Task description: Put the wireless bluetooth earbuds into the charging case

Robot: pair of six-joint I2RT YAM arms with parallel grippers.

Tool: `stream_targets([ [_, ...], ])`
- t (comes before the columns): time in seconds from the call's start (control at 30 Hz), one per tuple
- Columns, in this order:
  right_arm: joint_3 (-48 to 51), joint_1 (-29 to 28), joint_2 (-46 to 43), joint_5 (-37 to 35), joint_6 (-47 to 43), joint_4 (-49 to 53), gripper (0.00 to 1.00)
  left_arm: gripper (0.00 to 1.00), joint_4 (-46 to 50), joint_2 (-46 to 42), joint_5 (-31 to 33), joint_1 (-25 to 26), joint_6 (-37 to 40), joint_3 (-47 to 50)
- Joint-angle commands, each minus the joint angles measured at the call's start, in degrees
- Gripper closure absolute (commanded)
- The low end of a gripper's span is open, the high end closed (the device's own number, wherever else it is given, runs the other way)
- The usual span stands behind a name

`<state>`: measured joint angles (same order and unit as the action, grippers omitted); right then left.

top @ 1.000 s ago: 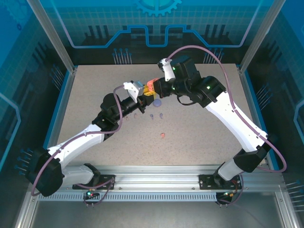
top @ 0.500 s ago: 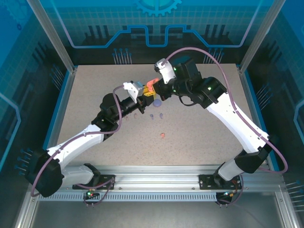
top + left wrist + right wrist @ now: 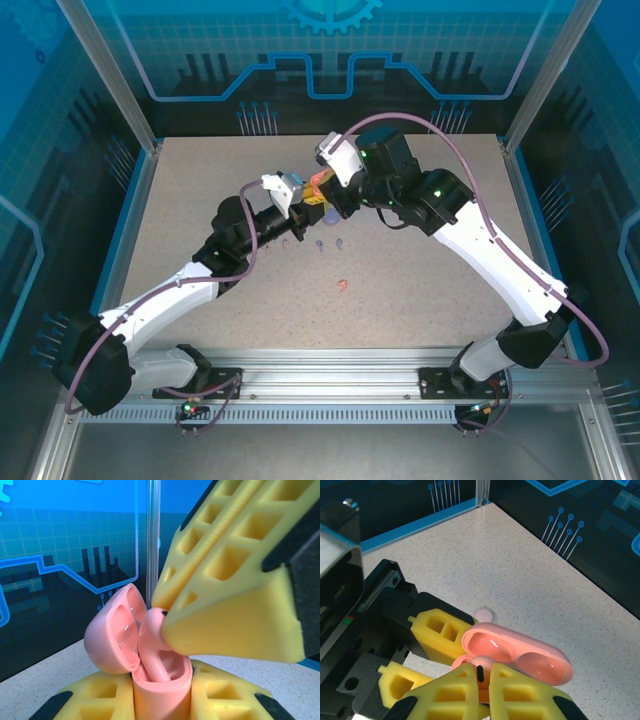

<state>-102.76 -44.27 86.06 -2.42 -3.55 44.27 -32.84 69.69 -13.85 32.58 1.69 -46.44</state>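
Your left gripper (image 3: 162,702) is pressed in on a small salmon-pink plastic charging case (image 3: 162,687). One yellow ribbed finger (image 3: 95,702) sits against each side of the case's body and holds it upright. The hinged lid (image 3: 112,635) is swung open to the left in the left wrist view, with its hollow inside facing the body.

Your right gripper (image 3: 484,682) pinches a pale pink stemmed earbud (image 3: 479,662) between its yellow fingertips. From the right wrist camera, the earbud is right at the near rim of the open case, and the lid stretches away to the right. In the left wrist view, the bud's rounded head shows just under the right gripper's fingertip. Its lower part reaches down inside the mouth of the case. You cannot tell from either view how deep it is seated.

From above, both grippers meet over the back half of the speckled beige tabletop (image 3: 420,270), the left gripper (image 3: 299,207) touching the case from the left and the right gripper (image 3: 322,196) just beside it. Loose on the table just in front of them lie a tiny purple bud (image 3: 320,245) and a second purple bud (image 3: 340,243). A coral-red bud (image 3: 343,285) lies nearer the arm bases, apart from the purple pair.
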Motion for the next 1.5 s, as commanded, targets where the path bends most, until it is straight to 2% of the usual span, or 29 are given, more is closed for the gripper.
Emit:
stream_targets([
  [0.0,1.4,-2.5,-1.1,5.9,-2.2,0.5,0.89,1.00,-3.1,-0.8,-1.1,0.1,1.3,-0.6],
  [0.13,1.7,-2.5,-0.8,5.5,-2.3,0.6,0.84,1.00,-3.2,-1.0,-1.1,0.1,1.3,-0.5],
  [0.23,1.8,-2.3,-0.5,3.7,-1.6,0.2,0.74,1.00,-3.1,-1.1,-1.0,0.1,1.3,-0.5],
  [0.4,1.7,-0.2,-1.2,1.6,2.4,-1.0,0.51,1.00,-3.0,-1.2,-1.0,0.1,1.2,-0.5],
  [0.5,2.3,1.5,-3.2,1.5,5.4,-2.5,0.33,1.00,-3.0,-1.2,-1.0,0.0,1.1,-0.4],
  [0.63,3.8,4.6,-6.6,4.1,10.2,-4.8,0.23,1.00,-3.0,-1.1,-1.1,0.1,1.0,-0.4],
  [0.77,4.2,7.7,-8.2,6.1,15.1,-5.2,0.22,1.00,-3.0,-0.9,-1.1,0.0,1.1,-0.6],
  [0.93,2.0,8.3,-7.1,6.7,19.2,-2.5,0.21,1.00,-3.0,-0.7,-1.2,0.0,1.0,-0.9],
  [1.1,-0.6,6.1,-4.6,6.8,21.0,0.7,0.13,1.00,-2.8,-0.3,-1.2,0.1,1.0,-1.3],
  [1.47,-6.8,1.8,1.5,2.2,19.0,8.0,0.06,1.00,-2.4,0.1,-1.5,0.0,0.9,-2.1],
])
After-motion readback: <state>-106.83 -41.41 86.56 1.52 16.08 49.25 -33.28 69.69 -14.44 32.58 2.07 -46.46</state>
